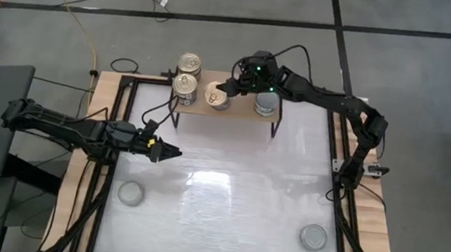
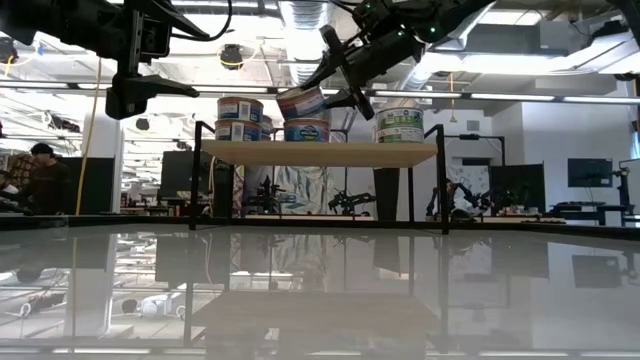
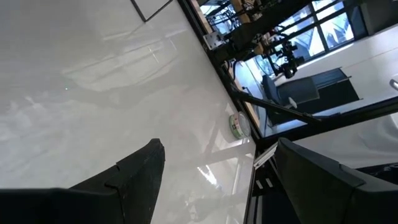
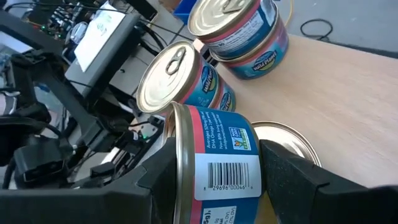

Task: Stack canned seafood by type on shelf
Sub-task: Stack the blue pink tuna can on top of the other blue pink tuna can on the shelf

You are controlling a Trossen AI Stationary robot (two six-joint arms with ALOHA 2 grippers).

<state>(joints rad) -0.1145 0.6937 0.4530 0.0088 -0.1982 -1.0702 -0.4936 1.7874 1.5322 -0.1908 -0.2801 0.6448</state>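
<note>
The right gripper [image 4: 214, 171] clenches a tilted blue-and-pink can [image 4: 217, 155] just above a gold-lidded can [image 4: 283, 140] on the wooden shelf [image 1: 227, 111], beside two stacks of like cans [image 1: 186, 78]. The left gripper [image 1: 168, 150] hovers released over the desk [image 1: 226, 202], where two grey-lidded cans [image 1: 130, 192] lie well apart.

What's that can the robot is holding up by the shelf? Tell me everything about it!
The held can is a short round metal tin with a shiny gold-coloured rim and a blue and pink paper label bearing a barcode. It is tilted, not flat, gripped between the two dark fingers of the right pincer. It hangs just above another can standing on the light-wood shelf, in the middle of the row. Whether they touch is unclear.
</note>
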